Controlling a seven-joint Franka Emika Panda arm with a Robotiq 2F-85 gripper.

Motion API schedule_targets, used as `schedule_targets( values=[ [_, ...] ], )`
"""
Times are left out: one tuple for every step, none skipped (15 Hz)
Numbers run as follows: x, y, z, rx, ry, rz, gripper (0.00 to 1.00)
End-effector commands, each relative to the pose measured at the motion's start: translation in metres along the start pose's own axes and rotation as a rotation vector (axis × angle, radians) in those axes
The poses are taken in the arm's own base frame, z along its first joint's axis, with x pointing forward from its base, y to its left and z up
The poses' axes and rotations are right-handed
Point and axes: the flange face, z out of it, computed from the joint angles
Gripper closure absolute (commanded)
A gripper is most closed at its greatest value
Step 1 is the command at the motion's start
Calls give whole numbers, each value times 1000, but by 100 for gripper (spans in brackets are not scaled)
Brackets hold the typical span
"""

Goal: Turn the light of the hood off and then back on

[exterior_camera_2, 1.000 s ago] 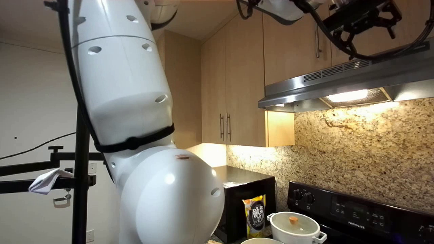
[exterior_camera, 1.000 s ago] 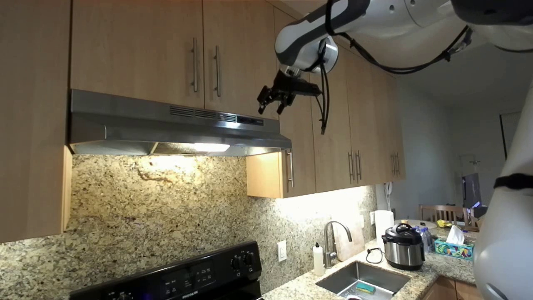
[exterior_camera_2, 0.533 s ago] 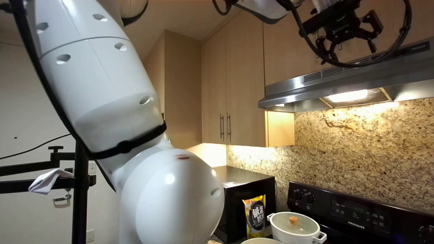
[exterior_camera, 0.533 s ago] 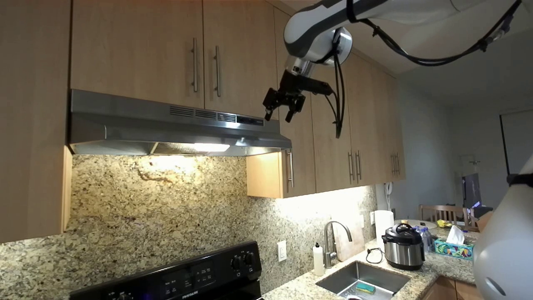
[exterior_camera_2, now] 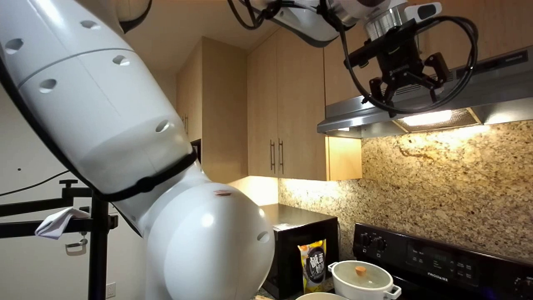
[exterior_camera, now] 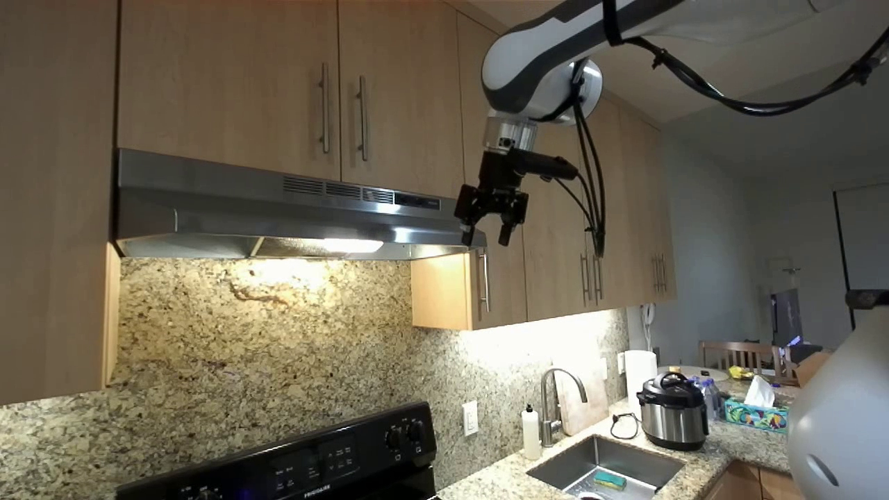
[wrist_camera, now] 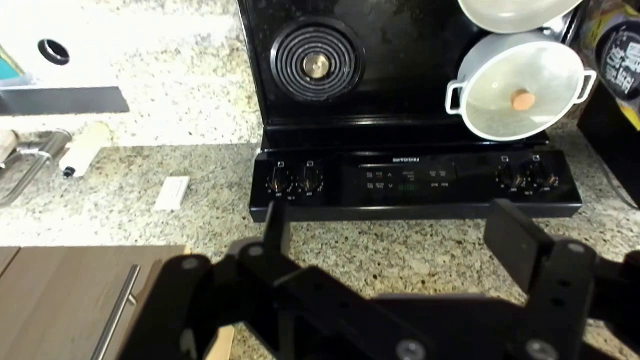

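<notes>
1. Shining a warm yellowish white, the light (exterior_camera: pixel 353 246) is on, set in the underside of the hood (exterior_camera: pixel 292 208).
2. It throws a bright patch onto the speckled stone wall (exterior_camera: pixel 278 333) below, plain to see in both exterior views.
3. The steel hood is fixed right under the wooden cabinets (exterior_camera: pixel 229 83) and above the stove (wrist_camera: pixel 400 70).
4. The hand (exterior_camera: pixel 487 236) points down and shows in front of the hood in both exterior views; I cannot tell how much gap lies between them.
5. From the wrist, I see its fingers (wrist_camera: pixel 517 250) standing wide apart, with the control panel (wrist_camera: pixel 415 185) of the stove beyond them.
6. A lidded white pot (exterior_camera_2: pixel 358 291) stands on the stove, with a pale pan (wrist_camera: pixel 515 12), only partly in view, close by.
7. Over on the bench (exterior_camera: pixel 750 441), a steel cooker (exterior_camera: pixel 672 417) is near the sink (exterior_camera: pixel 639 458), where a sponge (exterior_camera: pixel 610 480) lies; a white bottle (exterior_camera: pixel 530 436) stands just beside the tap (exterior_camera: pixel 546 425).
</notes>
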Motion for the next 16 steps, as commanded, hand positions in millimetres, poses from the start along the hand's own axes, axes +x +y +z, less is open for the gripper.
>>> schedule_targets(
  values=[
    [-23, -3, 27, 15, -97, 2, 0],
    [-27, -5, 35, 38, -116, 2, 0],
    [-31, -8, 44, 50, -146, -2, 0],
    [-35, -10, 51, 65, -168, -9, 0],
    [-37, -12, 57, 75, -183, -9, 0],
    [-39, -14, 63, 86, -197, -14, 0],
    [-42, -16, 69, 103, -215, -21, 0],
    [-44, -18, 75, 111, -231, -20, 0],
    [-47, -17, 80, 121, -252, -21, 0],
    [-51, -17, 84, 127, -272, -18, 0],
    [-53, -15, 87, 131, -286, -7, 0],
    [-55, -15, 90, 137, -296, -2, 0],
    [-50, -17, 85, 105, -268, 8, 0],
    [-50, -16, 87, 106, -272, 10, 0],
    [-50, -16, 86, 106, -271, 10, 0],
    [-50, -16, 86, 106, -270, 10, 0]
  ],
)
